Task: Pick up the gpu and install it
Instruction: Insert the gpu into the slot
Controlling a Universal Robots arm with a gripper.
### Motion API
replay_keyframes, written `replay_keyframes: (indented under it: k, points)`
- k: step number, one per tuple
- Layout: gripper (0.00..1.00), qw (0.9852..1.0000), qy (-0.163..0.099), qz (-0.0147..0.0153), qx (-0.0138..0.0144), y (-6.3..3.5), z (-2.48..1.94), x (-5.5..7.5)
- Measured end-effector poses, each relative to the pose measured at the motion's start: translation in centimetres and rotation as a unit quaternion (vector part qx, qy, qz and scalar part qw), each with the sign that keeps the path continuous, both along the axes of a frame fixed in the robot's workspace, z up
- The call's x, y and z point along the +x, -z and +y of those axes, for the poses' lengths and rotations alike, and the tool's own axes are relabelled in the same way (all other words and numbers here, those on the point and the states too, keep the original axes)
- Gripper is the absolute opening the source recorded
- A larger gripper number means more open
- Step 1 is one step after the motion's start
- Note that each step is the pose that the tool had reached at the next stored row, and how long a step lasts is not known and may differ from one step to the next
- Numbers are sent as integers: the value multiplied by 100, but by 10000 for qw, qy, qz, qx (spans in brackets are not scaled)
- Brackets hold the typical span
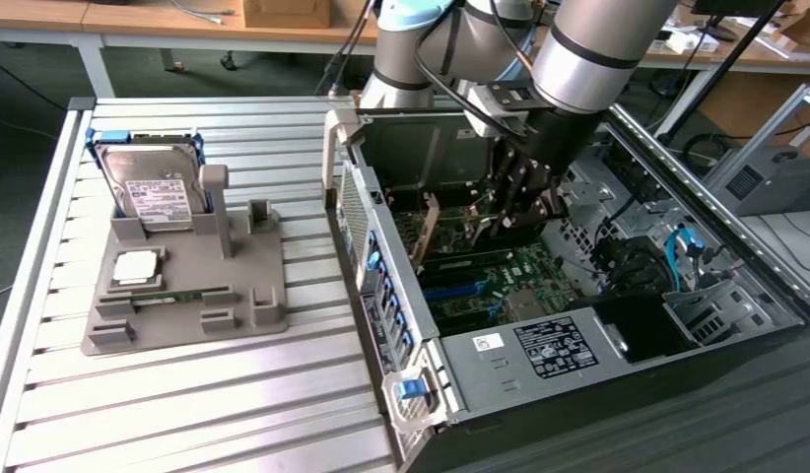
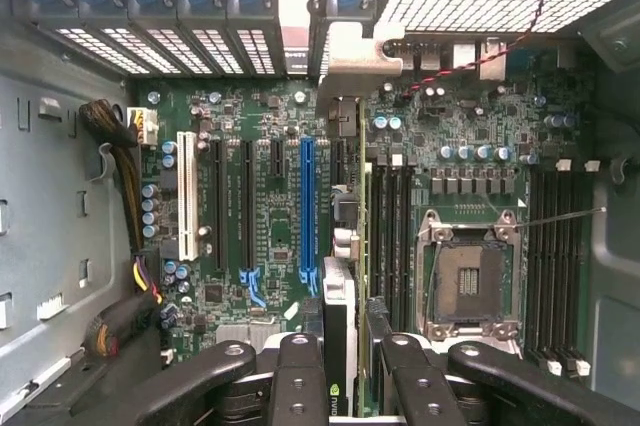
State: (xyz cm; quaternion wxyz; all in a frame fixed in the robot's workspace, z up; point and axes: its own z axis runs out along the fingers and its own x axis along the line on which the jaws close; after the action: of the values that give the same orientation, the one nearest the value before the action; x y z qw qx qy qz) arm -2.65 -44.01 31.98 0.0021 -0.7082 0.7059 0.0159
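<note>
1 card, the gpu (image 2: 340,331), stands on edge between the jaws of the gripper (image 2: 345,366), which are clamped on its top edge so its connector faces the motherboard (image 2: 270,196). It hangs inside the open computer case (image 1: 378,256), near the blue slot (image 2: 306,206). Hard drive (image 1: 153,182) stays in the grey holder (image 1: 181,296) on the table (image 1: 181,414).

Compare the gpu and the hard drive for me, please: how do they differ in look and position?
The gpu is a thin dark card seen edge-on; the hard drive is a boxy silver block with a white label. The gpu is inside the case, between the fingers of the gripper; the hard drive leans in the grey holder outside it. Neither lies flat.
</note>
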Motion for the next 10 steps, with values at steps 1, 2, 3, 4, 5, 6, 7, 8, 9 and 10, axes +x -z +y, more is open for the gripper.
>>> replay_keyframes:
  k: [1,2,3,4,5,6,7,8,9,10]
  points:
    - [27,10000,0,0,0,3,-1,-6]
    - [27,10000,0,0,0,7,-2,-12]
    - [27,10000,0,0,0,9,-3,-18]
    - [27,10000,0,0,0,14,-5,-25]
    - [27,10000,0,0,0,17,-5,-30]
    - [27,10000,0,0,0,22,-7,-37]
    - [27,10000,0,0,0,26,-8,-44]
    - [27,10000,0,0,0,30,-9,-47]
    - [27,10000,0,0,0,35,-10,-53]
    - [27,10000,-1,0,0,40,-11,-60]
